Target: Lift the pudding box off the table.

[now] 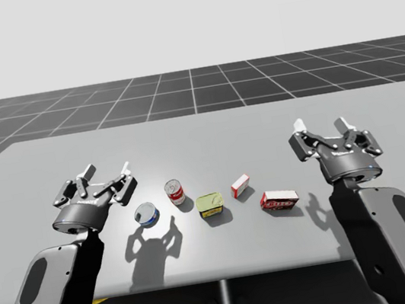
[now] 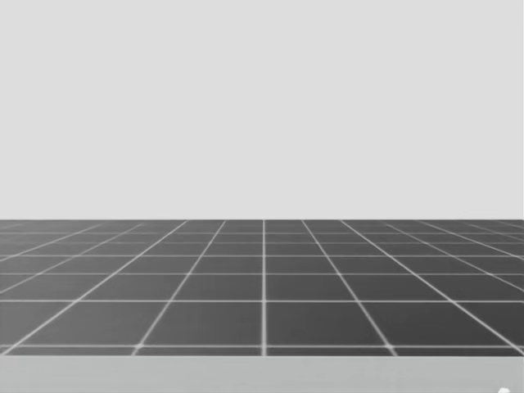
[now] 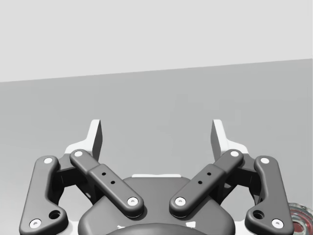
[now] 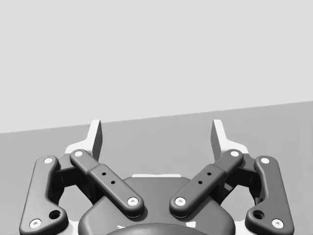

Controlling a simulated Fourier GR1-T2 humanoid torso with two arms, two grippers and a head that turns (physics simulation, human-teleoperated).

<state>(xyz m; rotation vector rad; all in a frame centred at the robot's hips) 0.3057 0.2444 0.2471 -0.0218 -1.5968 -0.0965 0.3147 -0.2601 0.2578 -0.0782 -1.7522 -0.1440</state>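
The pudding box (image 1: 279,201) is a flat red box lying on the grey table (image 1: 199,133), right of centre near the front. My right gripper (image 1: 322,127) hovers open to the right of it and a little further back, with nothing between its fingers. In the right wrist view that gripper (image 4: 156,137) stands open over bare table. My left gripper (image 1: 108,173) is open at the table's left side, well away from the box. The left wrist view shows its fingers (image 3: 95,138) wide apart and empty.
Left of the red box lie a small red-and-white box (image 1: 240,185), a green-and-yellow tin (image 1: 210,204), an upright red-and-white can (image 1: 175,192) and a low upright blue-and-white can (image 1: 147,214). A can's round end (image 3: 299,220) shows beside the left gripper.
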